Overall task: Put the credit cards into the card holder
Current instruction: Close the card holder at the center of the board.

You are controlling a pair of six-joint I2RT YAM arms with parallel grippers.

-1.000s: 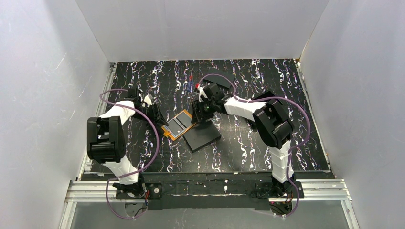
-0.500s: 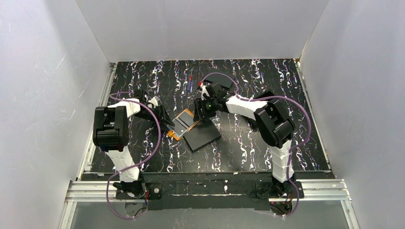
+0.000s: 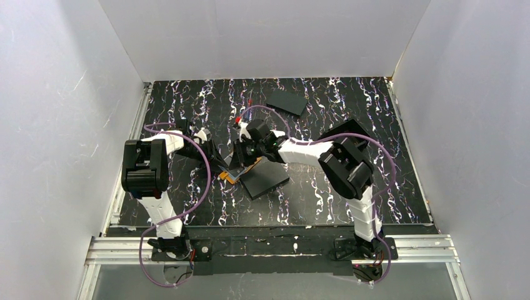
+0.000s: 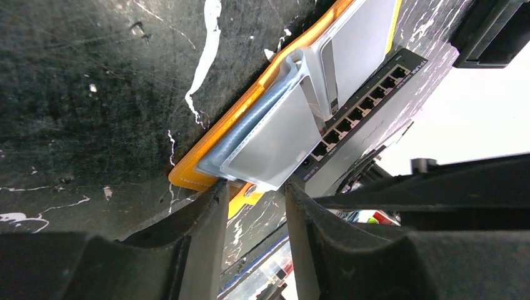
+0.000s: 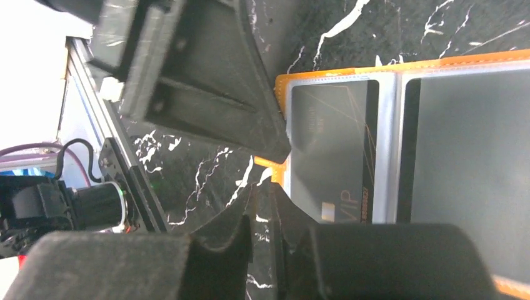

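Note:
The orange card holder (image 3: 232, 177) lies open on the table, with clear sleeves over a pale inside. In the left wrist view its orange edge (image 4: 212, 140) and a sleeve corner lie at the tips of my open left gripper (image 4: 253, 187), which sits at the holder's left end (image 3: 217, 164). My right gripper (image 3: 240, 159) is over the holder. In the right wrist view it (image 5: 270, 187) is shut and empty, its tips just short of the orange clasp tab (image 5: 275, 167). A dark card marked VIP (image 5: 331, 150) sits in the nearest sleeve.
A black network switch (image 3: 265, 178) lies against the holder's right side and also shows in the left wrist view (image 4: 362, 106). A flat black rectangle (image 3: 286, 101) lies at the back. A thin red-tipped pen-like thing (image 3: 249, 100) lies behind the right gripper.
My right gripper has moved left and nearer, from behind the switch to over the holder. My left gripper came in a little toward the holder's left end.

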